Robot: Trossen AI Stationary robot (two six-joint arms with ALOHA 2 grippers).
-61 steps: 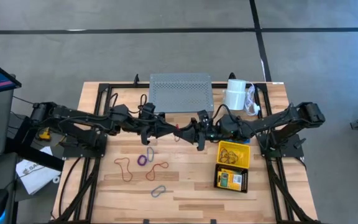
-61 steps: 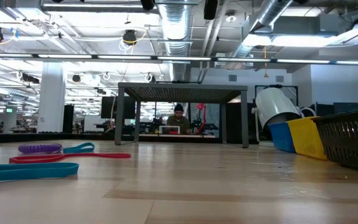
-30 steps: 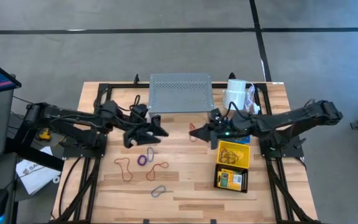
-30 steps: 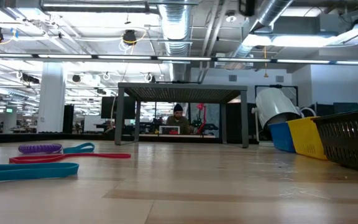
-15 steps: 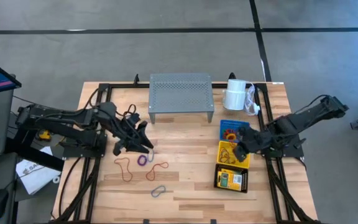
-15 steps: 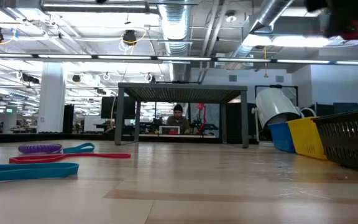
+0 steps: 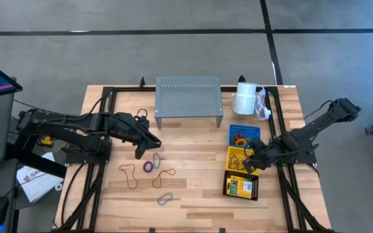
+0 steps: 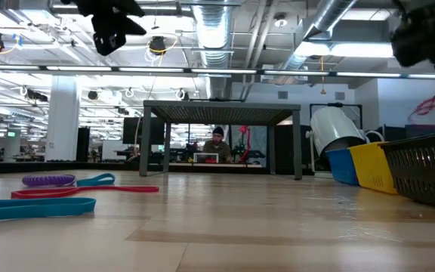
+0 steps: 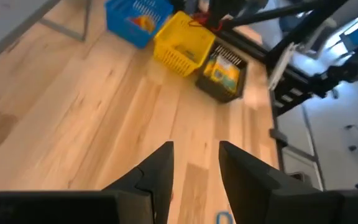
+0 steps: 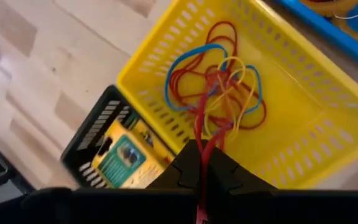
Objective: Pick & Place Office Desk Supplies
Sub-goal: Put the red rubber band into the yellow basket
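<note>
My right gripper (image 7: 246,165) is over the yellow basket (image 7: 251,169), shut on a red loop (image 10: 200,127); several red, blue and yellow loops (image 10: 219,93) lie in that basket. Beside it stand a blue basket (image 7: 244,129) and a black basket (image 7: 257,188) with a crayon box (image 10: 124,157) inside. My left gripper (image 7: 149,145) is open and empty above the table's left half, over loose loops: purple (image 7: 148,166), red (image 7: 164,176), orange (image 7: 130,175) and blue (image 7: 166,198), all lying flat on the wood. My right gripper pinches a strand of the red loop (image 10: 199,144) between its two fingers. The fingers come from above, slanting down. The loop hangs slack below them toward the pile in the yellow basket; whether its lower end rests there, I cannot tell.
A grey perforated metal shelf (image 7: 188,97) stands at the table's far middle, with a white open-ended container (image 7: 244,98) to its right. Bare wood lies between the loose loops and the baskets. Black frame rails (image 7: 102,116) run along both sides of the table.
My right gripper has carried the red loop from the table's middle toward the right and near edges, sinking and tipping downward until it is over the yellow basket. My left gripper has drawn back toward the left edge and come down nearer the loose loops.
</note>
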